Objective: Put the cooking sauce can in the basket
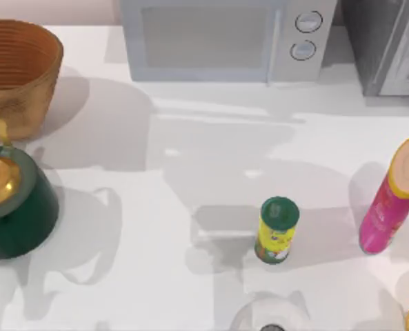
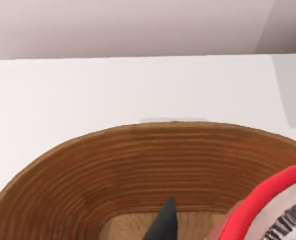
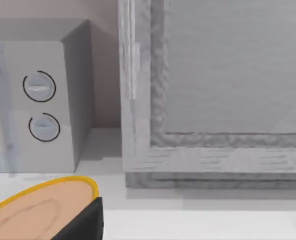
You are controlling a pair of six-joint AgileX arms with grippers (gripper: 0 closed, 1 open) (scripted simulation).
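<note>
Microwave [image 3: 38, 100], two round dials | grey framed appliance [image 3: 212, 100] beside it | yellow-rimmed tan tube top [image 3: 38, 207] nearest | white table [image 3: 212, 220]

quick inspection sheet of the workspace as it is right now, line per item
surface: white table, shadowed in places
job's things: basket at the table's far left corner; cooking sauce can, red-rimmed, close to the left wrist camera above the basket's inside
clutter: dark green pot with gold lid at the left; yellow green-lidded container near centre; pink tube at the right
grippers: left gripper's dark fingertip over the basket floor; right arm near the pink tube's top
cables: nothing seen
surroundings: microwave at the back; grey appliance beside it
</note>
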